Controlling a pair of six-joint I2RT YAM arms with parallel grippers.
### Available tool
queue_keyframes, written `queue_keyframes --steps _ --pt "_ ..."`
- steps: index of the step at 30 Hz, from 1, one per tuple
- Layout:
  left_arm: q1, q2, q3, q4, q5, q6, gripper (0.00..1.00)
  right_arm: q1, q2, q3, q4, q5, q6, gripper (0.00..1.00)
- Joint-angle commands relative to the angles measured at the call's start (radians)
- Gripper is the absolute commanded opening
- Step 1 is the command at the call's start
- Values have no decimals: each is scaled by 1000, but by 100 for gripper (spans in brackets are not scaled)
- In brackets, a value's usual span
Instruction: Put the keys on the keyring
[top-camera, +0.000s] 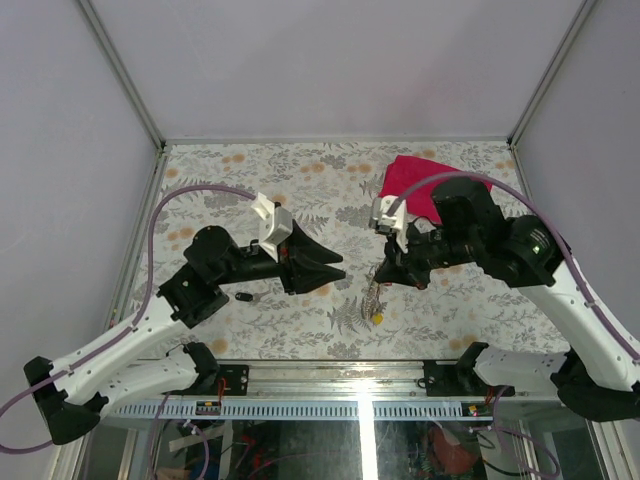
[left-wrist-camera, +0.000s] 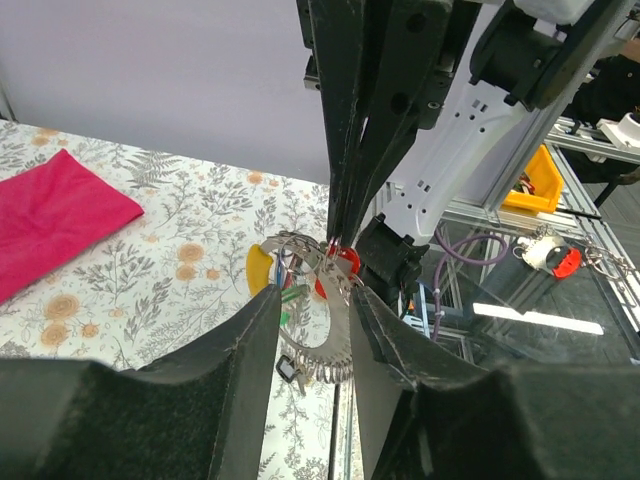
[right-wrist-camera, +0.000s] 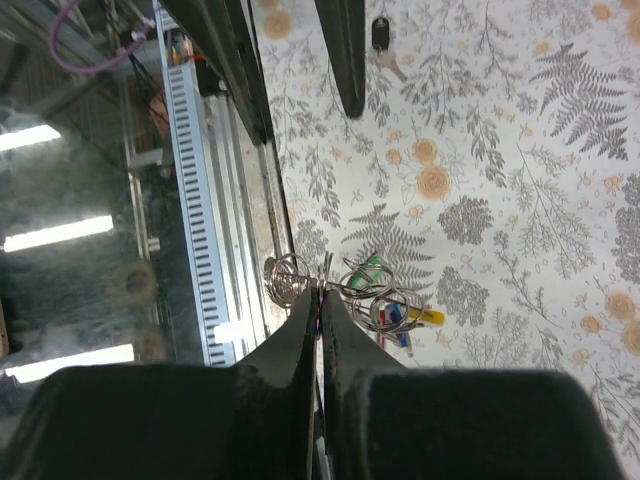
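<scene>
Floral tabletop (top-camera: 250, 180), near edge: keyring (top-camera: 373, 300) is pinched over it by the closed right gripper (top-camera: 380, 280); left gripper (top-camera: 338, 275) is parted, near it. Keyring is judged light, stiff, slippery; hold advised on bare wire.

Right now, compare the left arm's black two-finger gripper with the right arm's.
The left arm's black two-finger gripper has its jaws apart; the right arm's black two-finger gripper is pinched shut. The left gripper grips nothing; the right gripper holds the thin silvery keyring with coloured tags. Both are black and point inward, tips facing each other.
</scene>
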Motion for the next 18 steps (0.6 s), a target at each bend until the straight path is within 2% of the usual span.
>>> queue_keyframes --steps 1,7,18 --pt "-15 28 -17 84 10 6 35 95 87 138 -151 177 18 0" --pt "-20 29 -46 136 39 7 36 185 196 271 -241 281 32 0" --pt "-35 69 -39 158 167 22 36 273 265 370 -261 284 36 0"
